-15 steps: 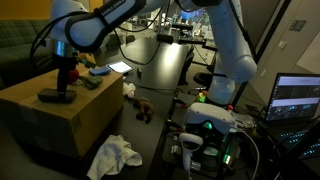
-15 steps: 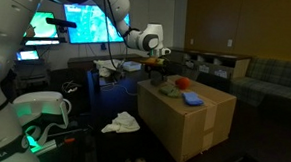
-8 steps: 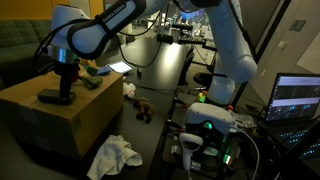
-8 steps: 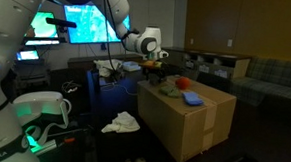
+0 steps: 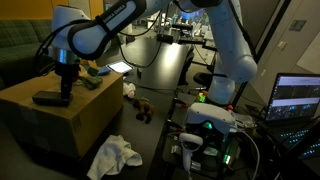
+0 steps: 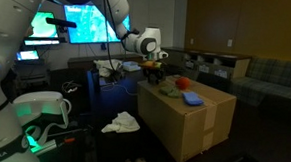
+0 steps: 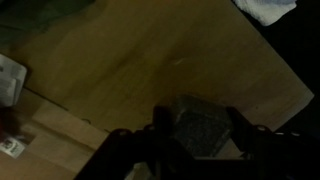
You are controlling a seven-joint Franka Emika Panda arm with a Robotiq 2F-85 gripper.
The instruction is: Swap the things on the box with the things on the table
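A cardboard box [image 5: 72, 120] carries a flat black object [image 5: 46, 98] near its front end, and a red thing [image 6: 192, 97] and a green thing [image 6: 171, 89] further along. My gripper [image 5: 66, 90] stands down on the box top at one end of the black object. In the wrist view my gripper [image 7: 200, 132] has a finger on each side of this dark grey object [image 7: 200, 125] and is closing on it, over the box top [image 7: 150, 70]. In an exterior view the gripper [image 6: 154, 71] is at the box's far edge.
A white cloth [image 5: 112, 155] lies on the dark surface beside the box and also shows in an exterior view [image 6: 121, 122]. A small brown toy [image 5: 143, 110] lies further back. Desks with monitors [image 5: 297, 98] and cables surround the area.
The black object has shifted a little toward the box's near end while the gripper stays at it. The arm has barely moved.
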